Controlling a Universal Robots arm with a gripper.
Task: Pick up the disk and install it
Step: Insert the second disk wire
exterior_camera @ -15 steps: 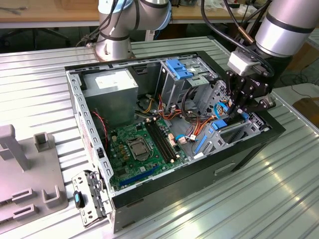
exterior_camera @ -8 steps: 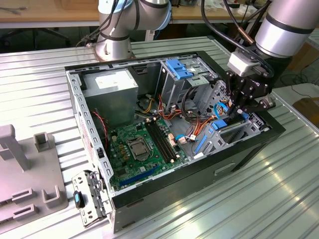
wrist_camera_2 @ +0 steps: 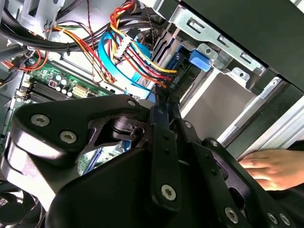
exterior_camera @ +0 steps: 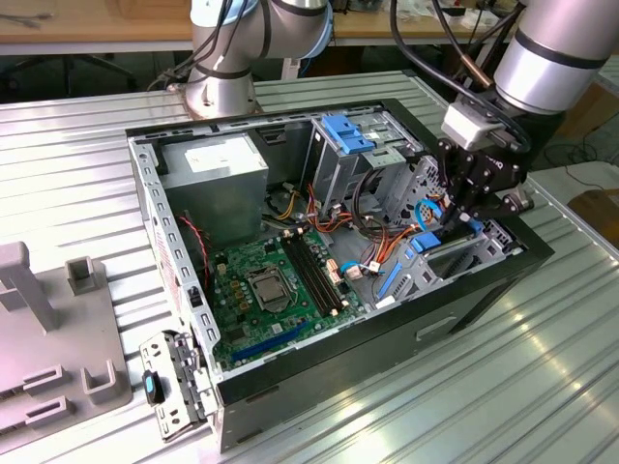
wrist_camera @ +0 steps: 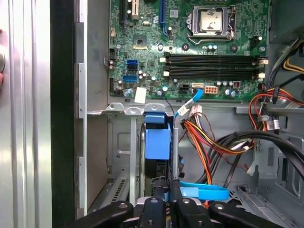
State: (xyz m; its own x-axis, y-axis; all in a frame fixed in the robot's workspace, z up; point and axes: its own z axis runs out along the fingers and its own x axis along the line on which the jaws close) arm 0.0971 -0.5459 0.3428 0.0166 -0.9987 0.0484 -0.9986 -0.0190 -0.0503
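- Disk (wrist_camera: 157,142) stood on edge in the drive bay of the computer case (exterior_camera: 484,280), partly seated.
- Gripper (wrist_camera: 167,199) jaws were clamped on the disk's end.
- Judgement: push straight along the bay, clear of the cable bundle (wrist_camera: 213,142).

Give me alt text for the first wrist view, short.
The robot's hand reaches down into an open computer case, closed on the disk, which stands on edge with its blue carrier in the drive bay. Beyond lies the green motherboard, with bundled orange, yellow and black cables beside the bay.
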